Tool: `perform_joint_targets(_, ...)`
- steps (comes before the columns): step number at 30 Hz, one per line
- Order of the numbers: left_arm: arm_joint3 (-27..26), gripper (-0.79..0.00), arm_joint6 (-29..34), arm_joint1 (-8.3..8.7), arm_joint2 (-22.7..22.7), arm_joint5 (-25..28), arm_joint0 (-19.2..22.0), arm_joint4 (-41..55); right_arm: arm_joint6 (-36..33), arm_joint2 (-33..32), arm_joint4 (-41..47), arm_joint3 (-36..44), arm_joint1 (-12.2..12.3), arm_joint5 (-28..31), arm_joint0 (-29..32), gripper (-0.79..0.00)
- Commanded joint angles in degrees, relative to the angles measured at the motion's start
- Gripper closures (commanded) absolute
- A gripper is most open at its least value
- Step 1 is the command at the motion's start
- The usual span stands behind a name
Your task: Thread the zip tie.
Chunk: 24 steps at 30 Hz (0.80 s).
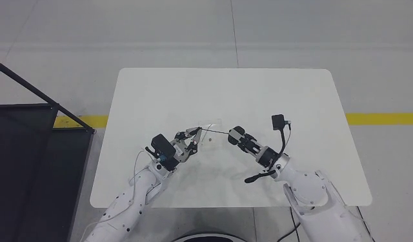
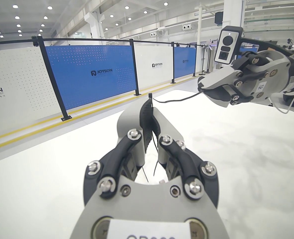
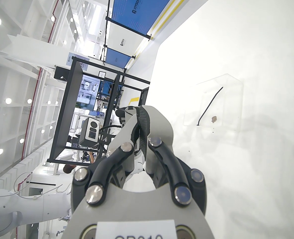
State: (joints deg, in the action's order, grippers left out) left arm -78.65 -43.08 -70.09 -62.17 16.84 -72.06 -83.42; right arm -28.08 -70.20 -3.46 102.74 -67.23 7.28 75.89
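We look down from above the arms in the top view, far enough off to take in the whole white table [image 1: 290, 100]; our left wrist camera sits close behind the left gripper [image 2: 150, 108], facing along its fingers across the table toward the right gripper [image 2: 206, 91]; our right wrist camera sits just as close behind its own gripper [image 3: 139, 118], rolled sideways, with the tabletop running along one side; the top and left wrist views share both grippers and the zip tie [image 2: 176, 99] strung between them.
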Motion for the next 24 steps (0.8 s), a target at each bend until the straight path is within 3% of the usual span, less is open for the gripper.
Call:
perform_joint_targets(1, 0.0, 0.0, 0.0, 0.0, 0.0, 0.0, 0.0, 0.0, -0.3, 0.0, 0.1, -0.1, 0.0, 0.2, 0.0, 0.0)
perform_joint_targets(24, 0.0, 0.0, 0.0, 0.0, 0.0, 0.0, 0.0, 0.0, -1.1, -0.2, 1.5, -0.5, -0.1, 1.4, -0.1, 0.0)
